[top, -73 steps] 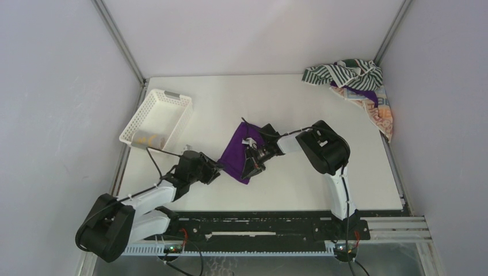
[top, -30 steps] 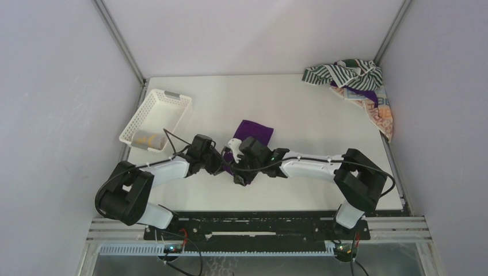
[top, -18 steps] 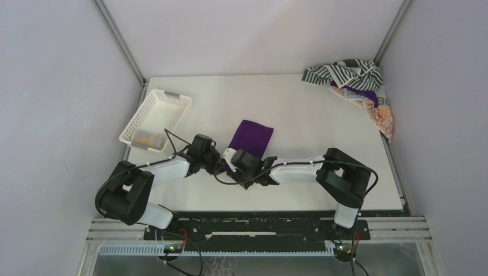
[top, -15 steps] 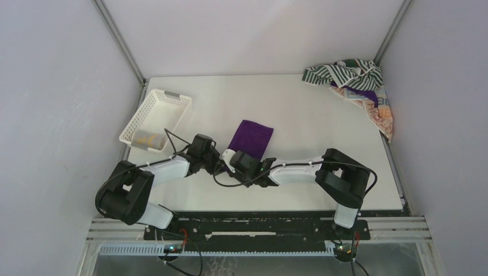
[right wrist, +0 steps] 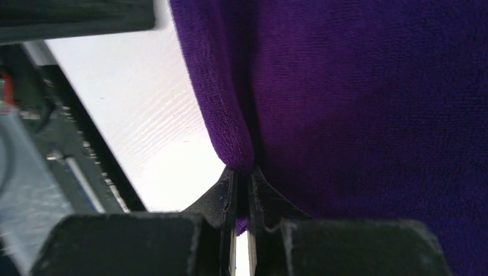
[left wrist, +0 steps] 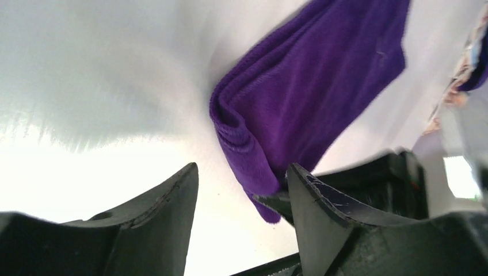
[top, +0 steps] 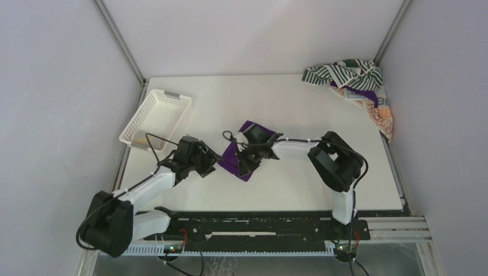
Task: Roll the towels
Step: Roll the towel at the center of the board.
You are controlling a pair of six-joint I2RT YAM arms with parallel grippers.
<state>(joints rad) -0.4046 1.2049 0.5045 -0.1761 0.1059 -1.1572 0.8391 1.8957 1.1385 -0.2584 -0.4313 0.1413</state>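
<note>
Spreading across most of the top view, the white tabletop (top: 322, 115) carries everything, with grey walls on three sides. Both arms reach in from its near edge toward the middle.

A white lattice basket (top: 164, 103) sits at an angle near the left edge. A bit of the yellow towel (top: 140, 138) shows at its near end, too small to make out further.

A loose heap of cloths lies in the far right corner. The green-and-white striped towel (top: 339, 72) is on top toward the back. The orange-and-beige patterned towel (top: 380, 118) trails along the right edge, and its print is too small to read. A scrap of purple cloth (top: 365, 95) shows between them.

The purple towel (top: 231, 161) lies mid-tabletop, its near edge folded over on itself (left wrist: 322, 86).

The right gripper (top: 244, 164) is down on that near part. In its wrist view its jaws are pressed together on the folded purple edge (right wrist: 374, 103), with a sliver of cloth showing between the tips (right wrist: 241, 178).

The left gripper (top: 212, 164) sits just left of the towel. Its jaws stand apart (left wrist: 241, 178) and hold nothing, and the towel's folded corner lies just ahead of them.
</note>
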